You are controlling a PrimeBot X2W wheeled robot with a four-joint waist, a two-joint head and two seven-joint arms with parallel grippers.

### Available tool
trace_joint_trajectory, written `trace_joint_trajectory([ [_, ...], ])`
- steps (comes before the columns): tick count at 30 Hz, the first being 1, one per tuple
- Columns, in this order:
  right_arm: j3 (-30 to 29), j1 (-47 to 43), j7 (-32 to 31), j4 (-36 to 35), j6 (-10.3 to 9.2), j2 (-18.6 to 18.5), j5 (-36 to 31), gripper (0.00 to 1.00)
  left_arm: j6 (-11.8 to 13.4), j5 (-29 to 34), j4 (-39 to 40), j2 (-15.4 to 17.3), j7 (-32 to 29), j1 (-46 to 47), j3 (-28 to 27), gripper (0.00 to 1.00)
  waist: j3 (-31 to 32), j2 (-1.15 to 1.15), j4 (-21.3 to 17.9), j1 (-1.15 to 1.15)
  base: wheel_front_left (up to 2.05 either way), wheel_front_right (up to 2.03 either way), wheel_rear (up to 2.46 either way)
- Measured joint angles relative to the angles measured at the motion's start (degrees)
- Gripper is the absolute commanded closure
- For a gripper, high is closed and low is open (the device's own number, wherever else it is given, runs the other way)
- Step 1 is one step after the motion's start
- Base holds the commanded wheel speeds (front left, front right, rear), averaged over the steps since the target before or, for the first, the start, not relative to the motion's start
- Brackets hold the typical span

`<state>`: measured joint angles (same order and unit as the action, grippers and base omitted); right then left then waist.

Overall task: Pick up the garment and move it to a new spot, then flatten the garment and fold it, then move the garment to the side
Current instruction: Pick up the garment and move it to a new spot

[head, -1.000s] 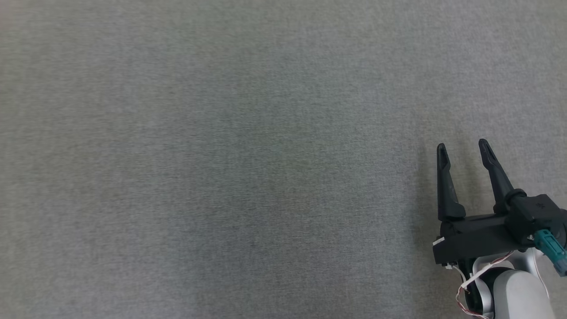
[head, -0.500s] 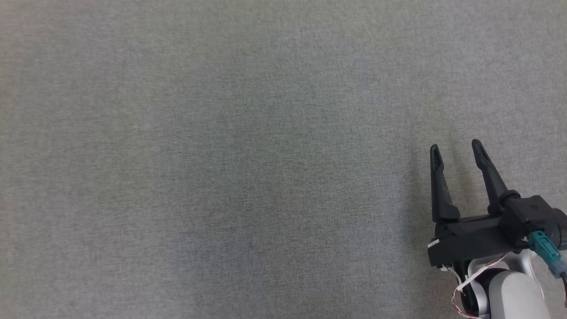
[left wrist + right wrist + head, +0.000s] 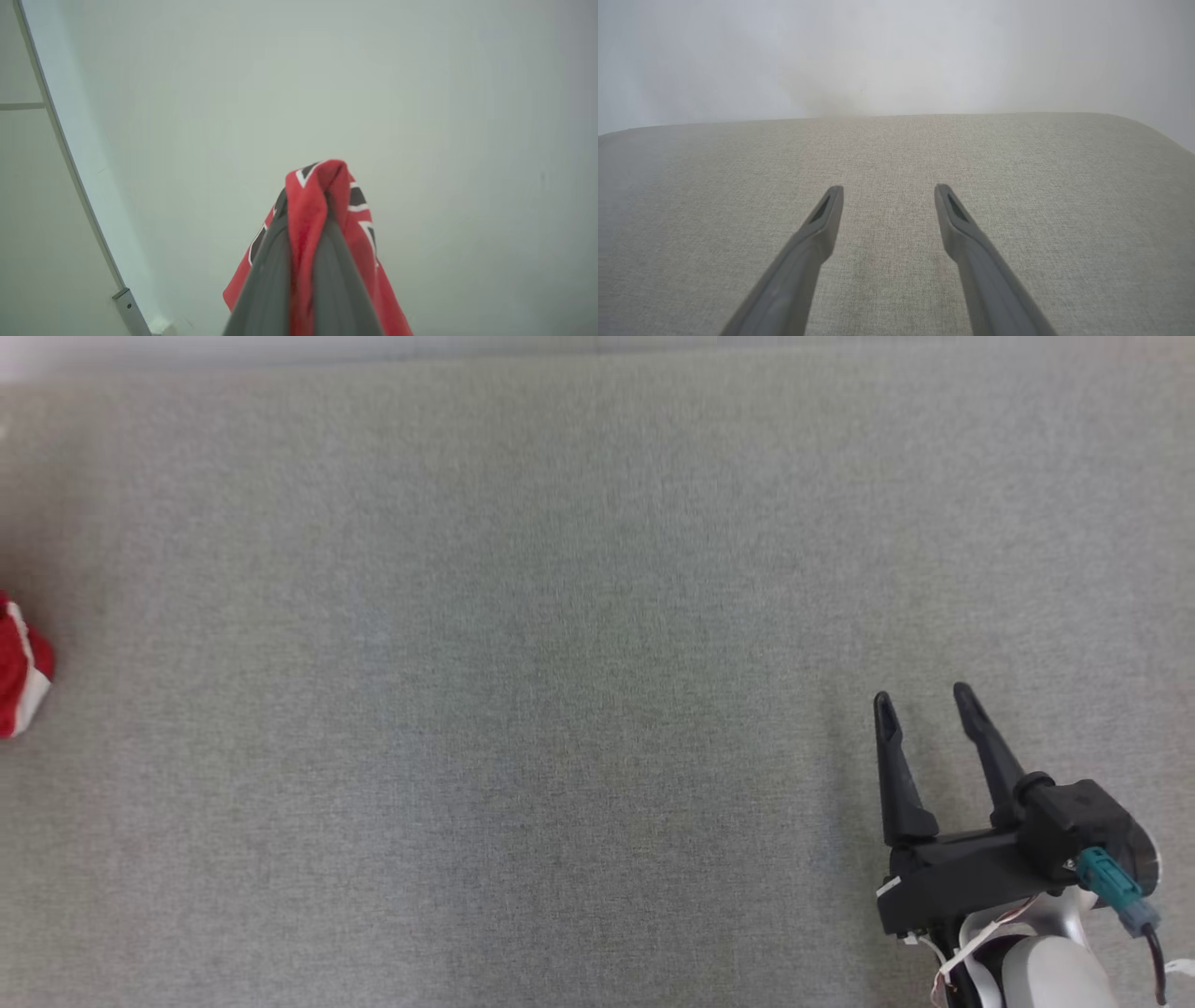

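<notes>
Head view: the red garment point(image 3: 21, 667) shows at the far left edge against the grey table point(image 3: 560, 663), well apart from my right gripper point(image 3: 922, 695), which hangs spread and empty at the lower right.

Left wrist view: my left gripper point(image 3: 306, 205) is clenched on a bunched fold of the garment point(image 3: 322, 182). The cloth drapes over both fingers. It looks soft, light and limp, so I expect it to sag and swing. A hem or corner would suit flattening better. A pale rail point(image 3: 70, 140) runs along the left.

Right wrist view: my fingers point(image 3: 817, 224) stand wide apart over the table point(image 3: 896, 149), and I judge nothing is in the way.
</notes>
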<state>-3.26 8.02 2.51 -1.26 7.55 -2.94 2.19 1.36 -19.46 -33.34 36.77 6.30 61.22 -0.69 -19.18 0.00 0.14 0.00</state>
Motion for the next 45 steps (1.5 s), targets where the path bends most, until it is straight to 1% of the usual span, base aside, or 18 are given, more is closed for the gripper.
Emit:
trace_joint_trajectory([
  [5,1.33,-0.08,1.23,2.58,0.0,0.01,1.81,0.0,-0.49,0.01,10.55,-3.53,-2.88,2.3,3.23,1.0,3.11,0.0,-0.47,-0.01,0.0,0.0,0.0],
  [6,1.33,-0.08,1.23,2.58,0.0,0.01,1.81,0.0,-0.49,0.01,10.55,-3.53,-2.88,2.3,3.23,1.0,3.11,0.0,-0.47,-0.01,0.0,0.0,0.0],
  [9,1.94,-0.1,2.14,4.05,0.0,0.01,2.71,0.0,-0.86,0.11,16.01,-5.05,-5.02,3.33,5.56,1.0,4.31,-0.01,-1.83,-0.01,0.0,0.0,0.0],
  [12,2.08,-0.17,3.09,5.57,0.0,0.01,3.74,0.0,-0.92,-0.24,20.54,-7.78,-7.56,4.1,7.91,1.0,5.1,0.0,-3.81,-0.01,0.0,0.0,0.0],
  [14,2.22,-0.17,3.68,6.45,0.0,-0.01,4.24,0.0,-1.21,-0.96,22.34,-9.83,-8.54,4.51,9.22,1.0,5.46,0.0,-5.4,-0.01,0.0,0.0,0.0],
  [17,2.36,-0.15,4.67,8.32,0.0,-0.02,5.0,0.0,-1.0,-1.87,23.96,-13.03,-9.77,4.13,11.32,1.0,5.96,0.0,-7.97,0.0,0.0,0.0,0.0],
  [20,2.41,-0.16,5.63,9.9,0.0,0.0,5.38,0.0,-0.33,-2.54,25.59,-16.52,-10.44,1.15,13.63,1.0,6.52,0.0,-10.65,0.0,0.0,0.0,0.0],
  [24,2.43,-0.2,6.24,11.45,0.0,0.0,5.57,0.0,0.16,-3.72,27.09,-20.11,-10.72,-3.7,16.66,1.0,7.35,0.0,-14.12,0.0,0.0,0.0,0.0],
  [26,2.41,-0.21,6.59,11.9,0.0,0.0,5.82,0.0,0.7,-4.46,27.3,-21.93,-10.73,-6.24,17.62,1.0,7.75,0.0,-15.78,-0.01,0.0,0.0,0.0],
  [29,2.81,-0.35,6.73,12.49,0.0,-0.02,5.99,0.0,1.68,-5.19,26.47,-23.63,-10.15,-10.36,18.67,1.0,8.2,0.0,-18.06,0.0,0.0,0.0,0.0],
  [31,3.37,-0.42,6.93,12.7,0.0,0.0,6.41,0.0,1.91,-5.75,24.88,-24.72,-9.82,-13.33,19.46,1.0,8.37,0.0,-19.42,-0.01,0.0,0.0,0.0],
  [33,3.8,-0.44,6.93,12.9,0.0,-0.01,6.79,0.0,2.21,-5.77,22.24,-25.4,-9.22,-16.34,20.42,1.0,8.36,0.0,-20.55,0.0,0.0,0.0,0.0],
  [35,3.99,-0.37,7.09,13.23,0.0,-0.01,6.98,0.0,2.49,-5.75,17.33,-25.83,-7.97,-20.25,21.63,1.0,8.04,0.0,-21.69,0.0,0.0,0.0,0.0],
  [37,3.96,-0.27,7.1,13.37,0.0,-0.01,6.98,0.0,2.18,-5.63,13.96,-26.21,-7.42,-22.18,22.64,1.0,7.67,0.0,-21.93,0.0,0.0,0.0,0.0],
  [39,3.77,-0.21,7.06,13.43,0.0,0.0,6.93,0.0,1.98,-6.08,10.67,-27.28,-7.17,-24.23,23.54,1.0,7.52,0.0,-21.77,0.01,0.0,0.0,0.0],
  [40,3.71,-0.19,7.02,13.54,0.0,-0.01,6.89,0.0,1.64,-6.08,8.94,-27.61,-7.15,-25.13,24.32,0.98,7.53,0.01,-21.57,0.01,0.0,0.0,0.0],
  [41,3.8,-0.19,6.9,13.61,0.0,-0.01,6.88,0.0,1.6,-6.04,7.49,-27.93,-7.13,-25.87,24.92,0.0,7.59,0.0,-21.32,0.0,0.0,0.0,0.0],
  [45,4.14,-0.27,6.55,13.81,0.0,0.01,6.79,0.0,0.16,-5.76,4.14,-29.16,-5.95,-27.83,27.14,0.0,8.24,0.0,-20.02,0.01,0.0,0.0,0.0],
])
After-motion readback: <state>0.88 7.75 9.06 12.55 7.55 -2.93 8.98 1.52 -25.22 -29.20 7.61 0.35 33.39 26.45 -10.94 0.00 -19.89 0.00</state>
